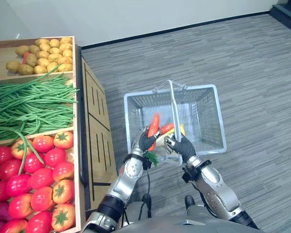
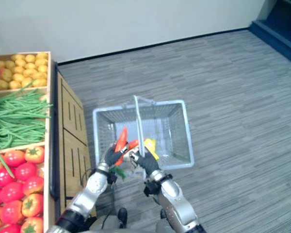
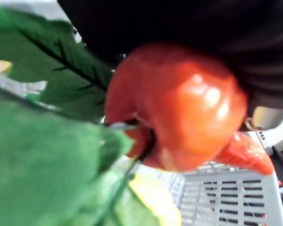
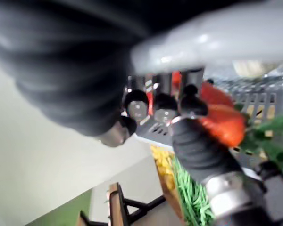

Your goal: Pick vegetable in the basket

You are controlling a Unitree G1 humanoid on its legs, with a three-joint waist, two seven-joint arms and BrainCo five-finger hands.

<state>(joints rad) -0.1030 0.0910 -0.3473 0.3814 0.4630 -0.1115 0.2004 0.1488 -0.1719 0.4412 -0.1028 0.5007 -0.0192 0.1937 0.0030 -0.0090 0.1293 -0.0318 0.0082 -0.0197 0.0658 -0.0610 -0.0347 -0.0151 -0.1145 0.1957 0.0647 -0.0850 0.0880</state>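
Observation:
A grey plastic basket hangs over the carpet, and my right hand is curled round its handle at the near end. My left hand is shut on an orange carrot with green leaves, held at the basket's near left rim. A second carrot and a yellow vegetable lie inside the basket close to both hands. The right wrist view has my fingers wrapped under the handle bar, with the held carrot just beyond.
A wooden produce stand runs along the left. Its bins hold potatoes, green beans and tomatoes. Grey carpet stretches to the right and beyond the basket, up to a white wall.

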